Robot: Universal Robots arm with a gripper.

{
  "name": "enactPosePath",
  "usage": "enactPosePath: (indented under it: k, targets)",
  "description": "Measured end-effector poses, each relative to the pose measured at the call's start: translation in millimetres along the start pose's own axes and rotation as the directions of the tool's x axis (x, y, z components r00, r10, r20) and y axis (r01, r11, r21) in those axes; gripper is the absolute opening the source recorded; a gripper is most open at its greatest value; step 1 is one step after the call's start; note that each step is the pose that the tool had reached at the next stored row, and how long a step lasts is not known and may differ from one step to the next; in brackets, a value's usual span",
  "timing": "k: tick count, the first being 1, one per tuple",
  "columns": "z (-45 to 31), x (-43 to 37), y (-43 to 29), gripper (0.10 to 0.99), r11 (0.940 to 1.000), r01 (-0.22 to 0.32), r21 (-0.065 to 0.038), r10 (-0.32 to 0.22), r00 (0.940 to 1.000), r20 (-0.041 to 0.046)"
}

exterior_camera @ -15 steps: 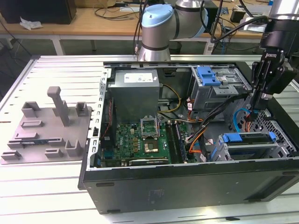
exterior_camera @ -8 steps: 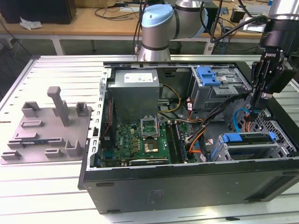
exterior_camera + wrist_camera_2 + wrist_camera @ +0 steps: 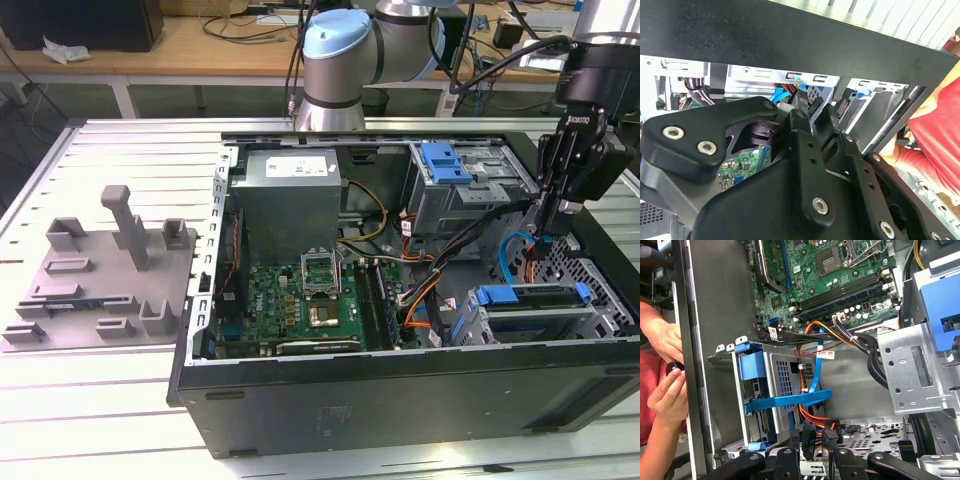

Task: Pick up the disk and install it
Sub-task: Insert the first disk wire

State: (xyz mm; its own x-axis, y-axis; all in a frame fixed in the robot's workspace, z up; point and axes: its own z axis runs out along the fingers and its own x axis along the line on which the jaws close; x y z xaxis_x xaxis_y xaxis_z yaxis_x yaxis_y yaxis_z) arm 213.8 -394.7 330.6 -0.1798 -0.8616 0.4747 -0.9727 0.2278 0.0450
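Observation:
The disk (image 3: 525, 298), in its blue carrier bracket, sits in the low metal cage at the front corner of the open computer case (image 3: 400, 390), at the exterior view's right. My gripper (image 3: 544, 236) hangs just above and behind that cage. In the first wrist view the disk (image 3: 752, 366) stands in the cage, with a flat blue cable (image 3: 790, 401) running across it. There my gripper (image 3: 810, 446) is shut on a black cable connector (image 3: 808, 436) with orange wires, a short way from the disk's end. The second wrist view has the gripper (image 3: 807, 107) inside the case near the connector.
A grey power-supply box (image 3: 290, 195), the motherboard (image 3: 300, 300) and an upper drive cage with a blue latch (image 3: 445, 165) crowd the case. Cable bundles (image 3: 860, 340) cross the middle. A person's hands (image 3: 662, 385) are at the case wall. A grey fixture plate (image 3: 100, 280) lies on the table.

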Motion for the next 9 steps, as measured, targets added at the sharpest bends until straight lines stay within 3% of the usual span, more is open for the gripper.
enactPosePath:
  k: [7, 9]
  targets:
    - [-0.1, -0.2, 0.1, 0.314, 1.0000, 0.000, 0.000, 0.000, 1.0000, -0.0011]
    - [-0.1, -0.2, 0.1, 0.169, 1.0000, 0.000, 0.000, 0.000, 1.0000, -0.0019]
